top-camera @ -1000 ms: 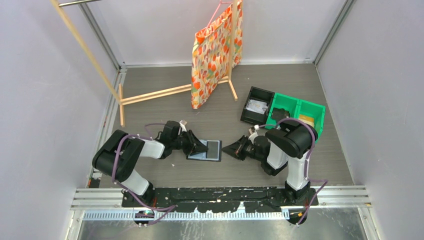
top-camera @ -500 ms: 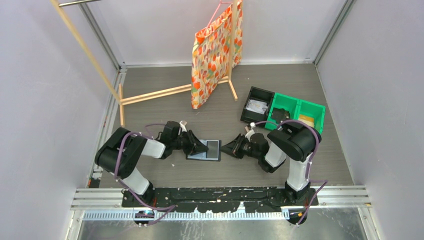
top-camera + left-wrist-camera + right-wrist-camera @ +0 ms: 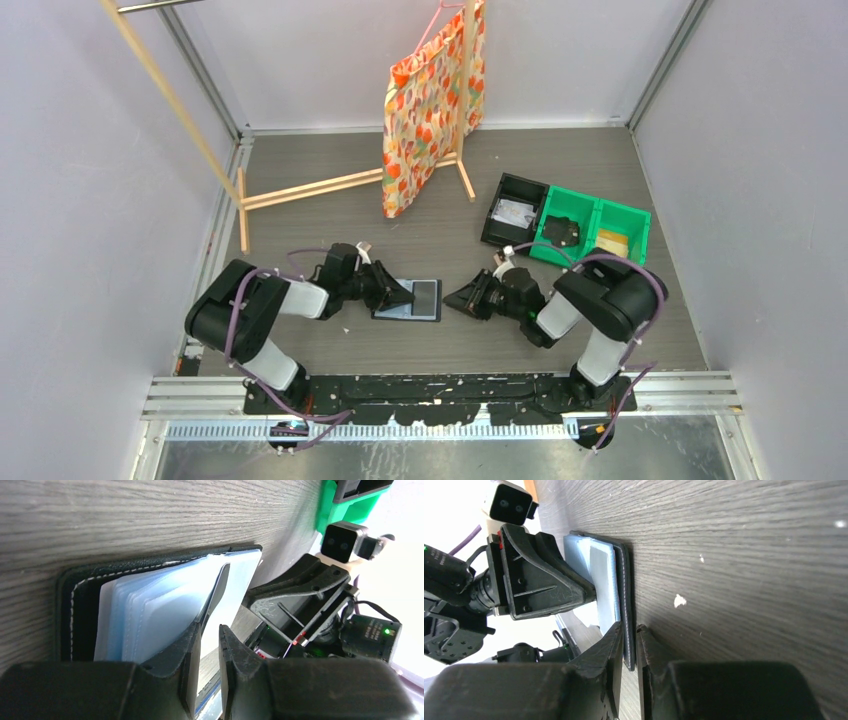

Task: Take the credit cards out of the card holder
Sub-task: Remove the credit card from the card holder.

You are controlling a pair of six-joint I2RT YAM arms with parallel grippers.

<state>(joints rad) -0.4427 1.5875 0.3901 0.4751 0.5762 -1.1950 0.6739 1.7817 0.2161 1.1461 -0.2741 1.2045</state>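
Card holder (image 3: 408, 300) lies open and flat on the wood-grain table (image 3: 300, 230), just below the centre of the top view, long side running left to right. Black cover with pale stitching along the edge; pale blue clear sleeves fanned inside, one leaf lifted off the stack in the left wrist view. A flat grey rectangle (image 3: 427, 294) fills its right half; cannot tell the credit cards from the sleeves.

The top view looks down from the near side on the whole counter (image 3: 580, 160). Low, close wrist views face each other, sharing the holder (image 3: 424, 298).
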